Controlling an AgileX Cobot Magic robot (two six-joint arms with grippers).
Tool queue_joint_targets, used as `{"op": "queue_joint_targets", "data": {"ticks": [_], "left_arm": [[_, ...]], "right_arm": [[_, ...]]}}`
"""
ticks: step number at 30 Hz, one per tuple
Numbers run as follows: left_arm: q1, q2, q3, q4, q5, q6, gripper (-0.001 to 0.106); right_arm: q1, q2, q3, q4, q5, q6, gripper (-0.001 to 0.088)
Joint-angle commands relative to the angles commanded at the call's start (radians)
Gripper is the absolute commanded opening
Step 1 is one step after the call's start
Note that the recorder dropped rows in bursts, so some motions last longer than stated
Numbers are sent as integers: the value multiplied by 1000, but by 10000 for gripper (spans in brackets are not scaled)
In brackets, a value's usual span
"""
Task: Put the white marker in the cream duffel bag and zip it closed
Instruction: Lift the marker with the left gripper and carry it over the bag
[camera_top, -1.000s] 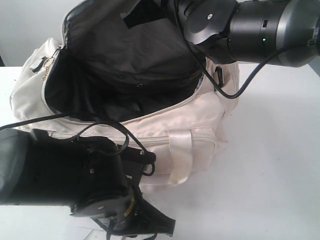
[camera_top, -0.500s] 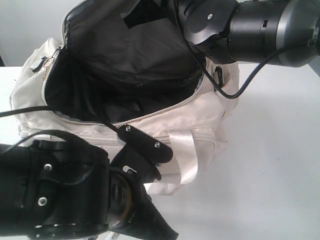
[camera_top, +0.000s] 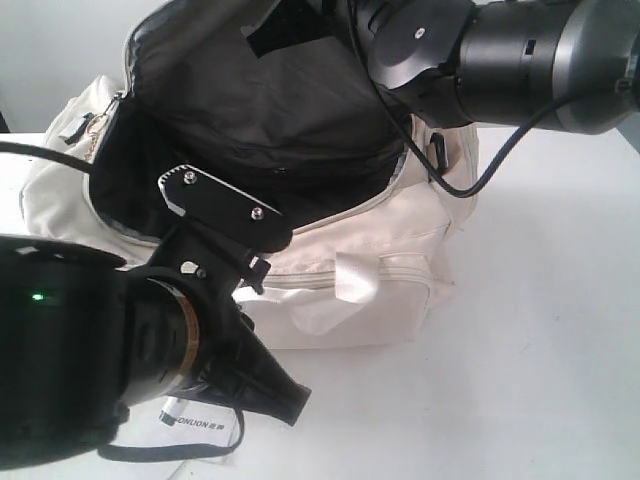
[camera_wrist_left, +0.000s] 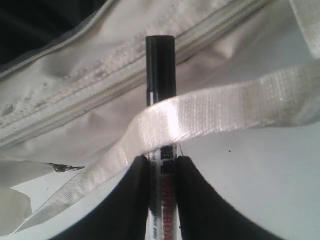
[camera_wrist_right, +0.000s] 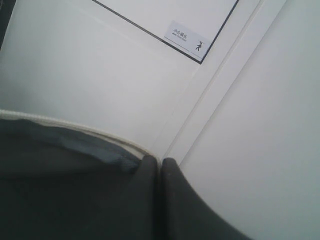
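The cream duffel bag (camera_top: 400, 250) lies open on the white table, its black lining showing. In the left wrist view my left gripper (camera_wrist_left: 162, 162) is shut on the white marker (camera_wrist_left: 161, 75), whose dark cap points at the bag's zip (camera_wrist_left: 100, 95). A shiny strap handle (camera_wrist_left: 225, 107) lies draped across the marker's barrel. The left arm (camera_top: 90, 360) hides that gripper in the exterior view. My right gripper (camera_wrist_right: 160, 161) is shut on the edge of the bag's top flap (camera_top: 260, 90) and holds it raised.
A white TONLION card (camera_top: 200, 422) lies on the table in front of the bag, partly under the left arm. The right arm (camera_top: 500, 60) hangs over the bag's far right end. Bare white table (camera_top: 540, 330) stretches to the right.
The left arm has swung up and back toward the bag's opening. The front strap handle has been pushed up and folded. The card is now partly uncovered. The right arm has not moved.
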Motion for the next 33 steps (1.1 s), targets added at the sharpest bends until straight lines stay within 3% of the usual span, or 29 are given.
{"op": "queue_joint_targets", "data": {"ticks": [5,12,17,19,22,26,29,33], "left_arm": [[0,-54,0,-28,35,68,0],[0,-113,0,-248,180,475,0],[0,-127,0,-423,169,886,0],[0,-127,0,-455,169,990,0],[0,-138,0,-460,146,1002,0],[0,-164,0,-532,113,1164,0],[0,-190,0,-499,61,1082,0],[0,-213,0,-364,30,897,0]], "right_arm": [[0,0,0,0,0,0,0],[0,0,0,0,0,0,0],[0,0,0,0,0,0,0],[0,0,0,0,0,0,0],[0,0,0,0,0,0,0],[0,0,0,0,0,0,0],[0,0,0,0,0,0,0],[0,0,0,0,0,0,0]]}}
